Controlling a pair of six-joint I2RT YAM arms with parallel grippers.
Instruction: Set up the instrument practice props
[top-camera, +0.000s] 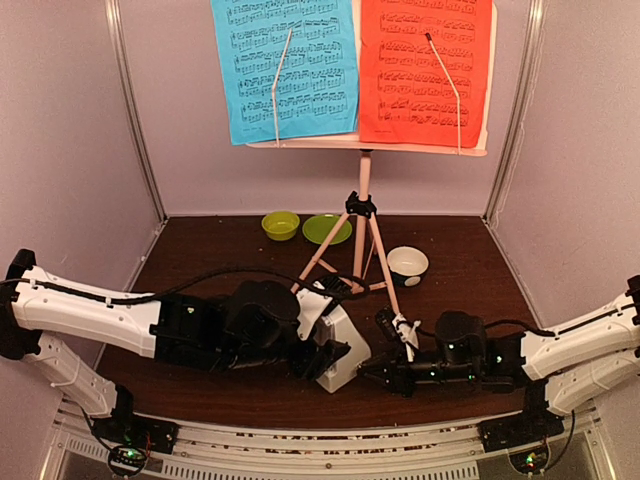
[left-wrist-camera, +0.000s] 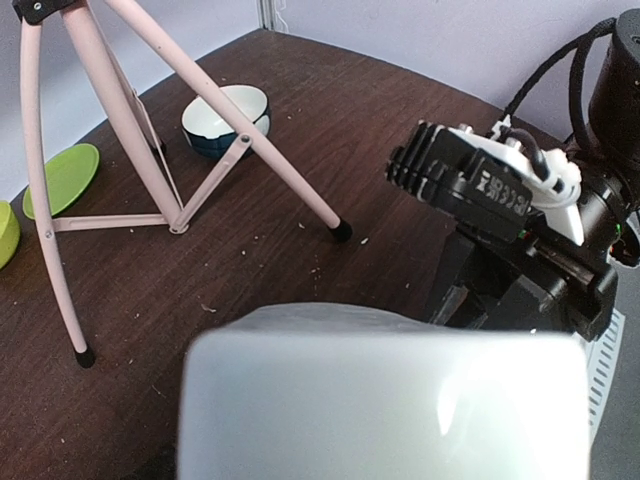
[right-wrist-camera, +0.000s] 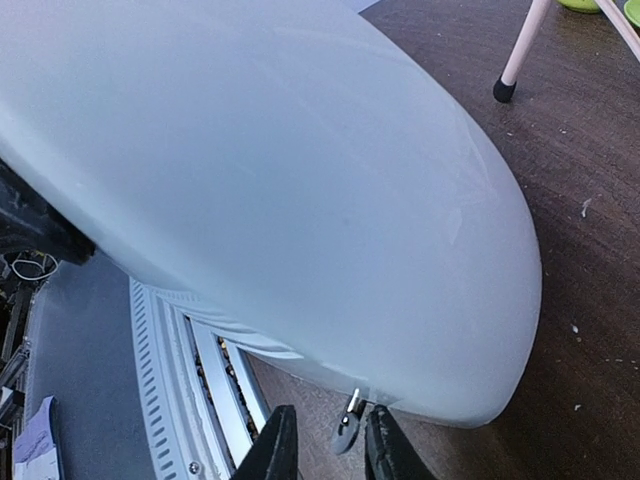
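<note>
The pale pink music stand (top-camera: 365, 190) stands at the back middle on tripod legs (left-wrist-camera: 150, 110), with a blue page (top-camera: 285, 65) and a red page (top-camera: 425, 70) on its desk. My left gripper (top-camera: 322, 357) is shut on the white metronome (top-camera: 340, 345), held tilted near the front edge. The metronome covers the lower middle of the left wrist view (left-wrist-camera: 380, 400) and hides the fingers. It also covers much of the right wrist view (right-wrist-camera: 280, 180). My right gripper (right-wrist-camera: 325, 450) is at the metronome's lower edge, slightly open, with a small dark key (right-wrist-camera: 345, 432) hanging between the fingers.
A small white bowl with a dark rim (top-camera: 407, 264) sits right of the tripod. A green bowl (top-camera: 280, 225) and a green plate (top-camera: 327, 229) lie behind it. The perforated metal front rail (right-wrist-camera: 190, 370) runs just below the right gripper. Lilac walls enclose the table.
</note>
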